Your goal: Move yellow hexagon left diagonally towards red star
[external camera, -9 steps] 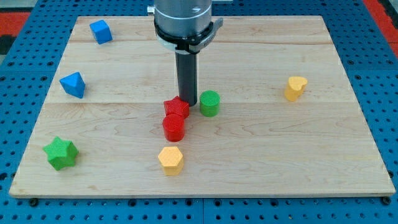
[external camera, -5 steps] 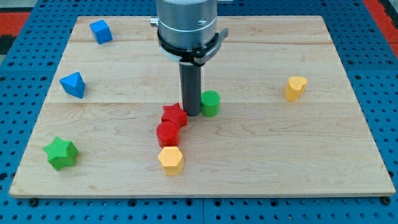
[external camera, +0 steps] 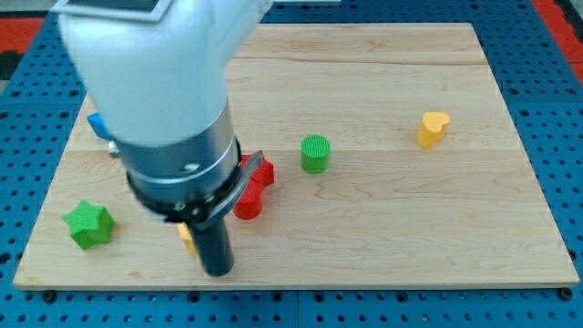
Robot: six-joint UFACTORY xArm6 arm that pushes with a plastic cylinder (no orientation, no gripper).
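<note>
The wooden table [external camera: 383,228] carries a green cylinder [external camera: 314,153], a yellow heart [external camera: 434,128] and a green star [external camera: 88,224]. Red blocks [external camera: 252,193] sit near its middle.

A robotics lab bench is showing here — a pale wooden board [external camera: 383,228] is lying on a blue perforated mounting plate [external camera: 565,137]. Small coloured test blocks are sitting scattered across it — nothing domestic.

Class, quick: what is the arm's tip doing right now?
My tip: no gripper, holds nothing; down at the view's bottom, just right of the mostly hidden yellow hexagon.
</note>
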